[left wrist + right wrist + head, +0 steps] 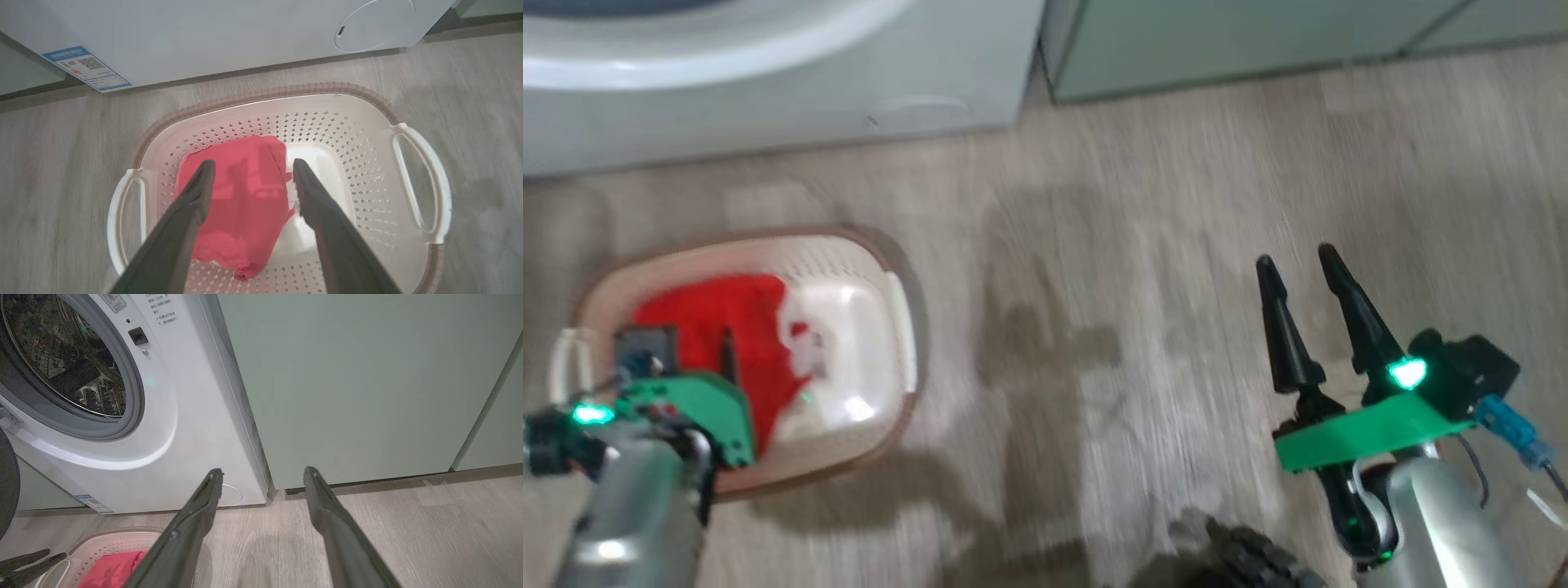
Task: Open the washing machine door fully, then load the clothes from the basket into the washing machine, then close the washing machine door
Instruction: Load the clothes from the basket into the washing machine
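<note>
Soft red fabric garment (241, 196), crumpled, centre of left wrist view, inside cream perforated plastic basket (286, 90), brown woven-look rim. Glossy white washing machine (184, 437), steel drum (69, 355) exposed, upper left of right wrist view. Jaws apart on left gripper (253, 162), above garment; right gripper (263, 470) likewise, empty.

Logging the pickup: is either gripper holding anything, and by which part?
Nothing is held: left gripper open above the clothes, right gripper open over the floor.

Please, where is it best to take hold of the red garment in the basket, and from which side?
Probably its folded middle, from straight above: the clothes lie flat on the floor of the basket, whose walls block the sides. The open left gripper hovers over them.
</note>
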